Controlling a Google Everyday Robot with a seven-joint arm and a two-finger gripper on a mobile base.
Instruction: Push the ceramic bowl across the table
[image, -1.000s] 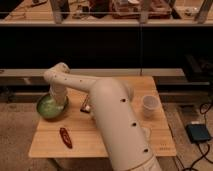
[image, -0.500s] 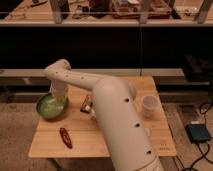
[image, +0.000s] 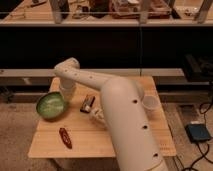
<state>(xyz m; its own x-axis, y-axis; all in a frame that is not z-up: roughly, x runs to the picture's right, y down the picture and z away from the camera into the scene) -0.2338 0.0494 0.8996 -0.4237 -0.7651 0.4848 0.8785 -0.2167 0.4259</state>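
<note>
The ceramic bowl (image: 51, 105), wide, green with a paler glossy inside, sits at the left edge of the light-wood table (image: 102, 141), its rim slightly over that edge. My white arm reaches from the front right over the table, bends at the far left and comes down beside the bowl. The gripper (image: 65, 96) is at the bowl's right rim, right against it or touching it.
A red pepper-like object (image: 65, 137) lies front left. A dark packet (image: 88, 103) lies mid-table, with a small pale item (image: 97, 114) beside it. A white cup (image: 150, 103) stands at the right. Dark shelving stands behind the table. A dark box (image: 199, 133) lies on the floor.
The arm's elbow and body have shifted a little to the right. The bowl stays in about the same place at the table's left edge.
</note>
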